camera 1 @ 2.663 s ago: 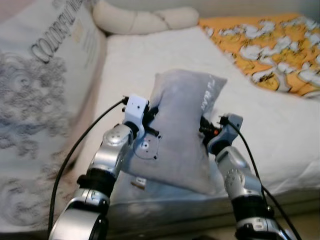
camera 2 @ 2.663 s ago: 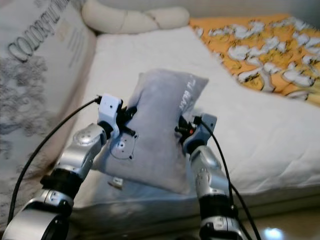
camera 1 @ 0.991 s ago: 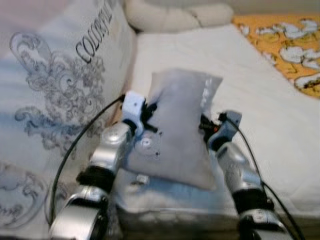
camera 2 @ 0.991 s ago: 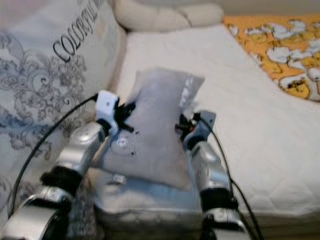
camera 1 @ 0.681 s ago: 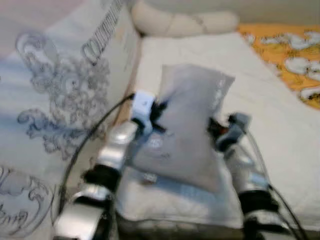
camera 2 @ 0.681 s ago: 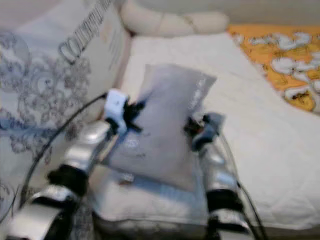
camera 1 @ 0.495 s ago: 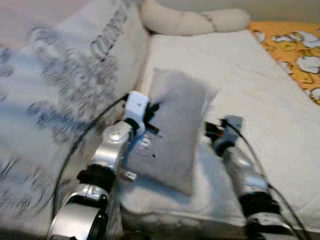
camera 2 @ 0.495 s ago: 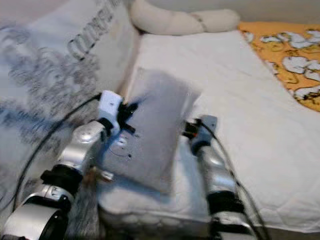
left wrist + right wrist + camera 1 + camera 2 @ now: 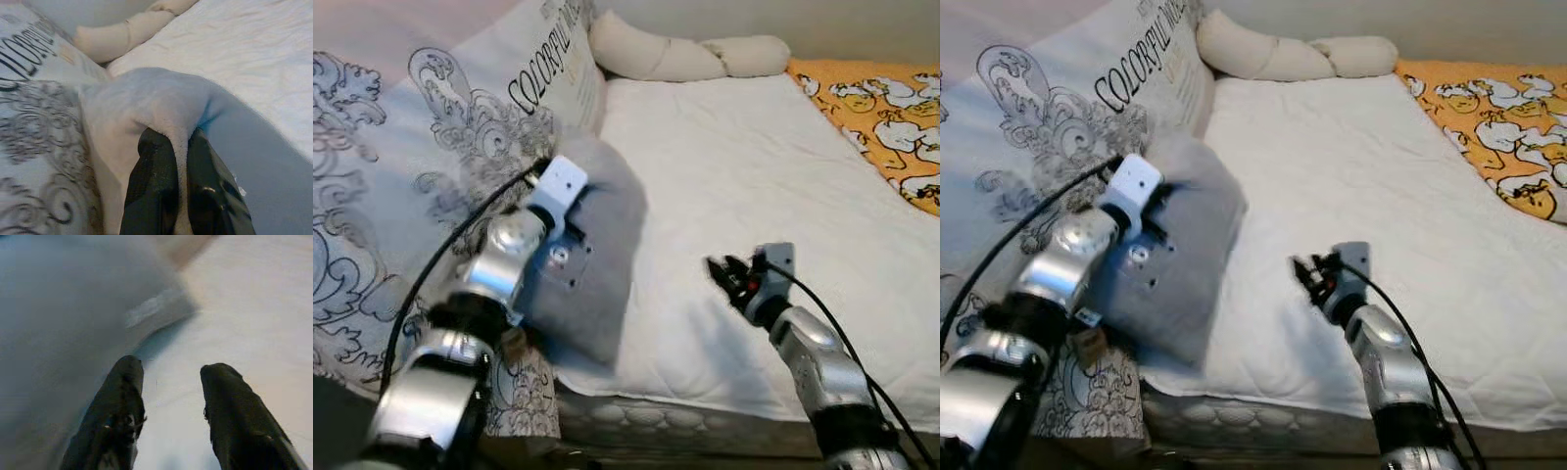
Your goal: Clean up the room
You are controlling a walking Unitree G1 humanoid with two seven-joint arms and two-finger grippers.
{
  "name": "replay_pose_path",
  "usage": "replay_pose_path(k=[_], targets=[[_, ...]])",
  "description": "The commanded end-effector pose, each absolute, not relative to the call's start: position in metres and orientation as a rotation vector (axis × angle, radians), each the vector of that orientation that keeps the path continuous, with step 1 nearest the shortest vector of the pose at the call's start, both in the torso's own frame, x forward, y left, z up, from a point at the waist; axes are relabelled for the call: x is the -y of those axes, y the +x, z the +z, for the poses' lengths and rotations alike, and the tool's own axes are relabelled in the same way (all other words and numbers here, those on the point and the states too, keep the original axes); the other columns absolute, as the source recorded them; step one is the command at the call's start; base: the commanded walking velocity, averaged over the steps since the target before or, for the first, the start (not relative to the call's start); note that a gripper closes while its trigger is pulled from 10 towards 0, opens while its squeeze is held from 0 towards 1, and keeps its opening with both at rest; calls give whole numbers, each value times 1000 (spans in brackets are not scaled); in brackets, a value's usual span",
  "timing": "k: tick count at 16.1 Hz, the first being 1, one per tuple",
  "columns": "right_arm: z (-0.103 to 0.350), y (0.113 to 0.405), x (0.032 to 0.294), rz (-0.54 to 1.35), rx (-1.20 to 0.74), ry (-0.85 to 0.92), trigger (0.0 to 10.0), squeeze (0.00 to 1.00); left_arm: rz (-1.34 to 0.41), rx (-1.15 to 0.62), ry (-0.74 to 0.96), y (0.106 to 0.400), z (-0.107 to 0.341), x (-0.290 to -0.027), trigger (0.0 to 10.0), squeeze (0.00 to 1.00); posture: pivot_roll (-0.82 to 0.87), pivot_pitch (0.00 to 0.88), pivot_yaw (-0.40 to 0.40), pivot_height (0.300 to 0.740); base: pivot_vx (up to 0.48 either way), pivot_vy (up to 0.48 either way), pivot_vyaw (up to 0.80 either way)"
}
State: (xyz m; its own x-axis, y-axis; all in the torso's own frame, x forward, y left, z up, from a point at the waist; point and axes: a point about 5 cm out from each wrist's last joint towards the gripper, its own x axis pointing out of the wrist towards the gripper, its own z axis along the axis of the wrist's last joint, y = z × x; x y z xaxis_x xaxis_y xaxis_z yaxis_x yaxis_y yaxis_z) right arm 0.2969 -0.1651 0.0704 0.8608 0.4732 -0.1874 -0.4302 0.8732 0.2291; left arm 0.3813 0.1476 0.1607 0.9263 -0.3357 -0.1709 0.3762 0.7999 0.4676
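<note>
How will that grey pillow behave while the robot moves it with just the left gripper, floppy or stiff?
Probably floppy: the grey pillow bunches into a fold where the left gripper pinches it. It looks light for its bulk, since one pinch carries it. It may sag or swing, as the right gripper is open and clear of it above the white mattress.
</note>
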Motion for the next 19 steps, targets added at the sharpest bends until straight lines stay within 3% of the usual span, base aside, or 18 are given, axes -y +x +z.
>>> replay_pose_path(k=[1, 5, 9, 10, 11, 12, 13, 16, 19], targets=[[82, 296, 160, 557, -200, 215, 10000, 1000, -347, -29, 553, 387, 177, -147, 10000, 0, -26, 0, 54, 740, 0, 0, 0], [108, 282, 159, 787, -112, 290, 10000, 1000, -296, -98, 709, 390, 165, -154, 10000, 0, -39, 0, 72, 740, 0, 0, 0], [116, 277, 156, 827, -72, 316, 10000, 1000, -314, -92, 825, 389, 151, -154, 10000, 0, -36, 0, 67, 740, 0, 0, 0], [115, 276, 155, 833, -77, 324, 10000, 1000, -320, -90, 785, 388, 151, -153, 10000, 0, -33, 0, 64, 740, 0, 0, 0], [115, 277, 155, 823, -70, 326, 10000, 1000, -325, -59, 759, 388, 154, -151, 10000, 251, -33, 0, 64, 740, 0, 0, 0], [116, 277, 155, 813, -64, 327, 10000, 1000, -319, 3, 711, 388, 159, -147, 10000, 1000, -34, 0, 63, 740, 0, 0, 0], [116, 276, 156, 807, -61, 325, 10000, 1000, -356, 6, 602, 385, 159, -143, 10000, 1000, -35, 0, 62, 740, 0, 0, 0], [116, 272, 157, 785, -56, 342, 10000, 1000, -376, 114, 536, 379, 168, -141, 10000, 1000, -29, 0, 55, 740, 0, 0, 0], [123, 274, 168, 653, 11, 401, 10000, 1000, -530, 148, 407, 364, 174, -126, 10000, 1000, -18, 0, 41, 740, 0, 0, 0]])
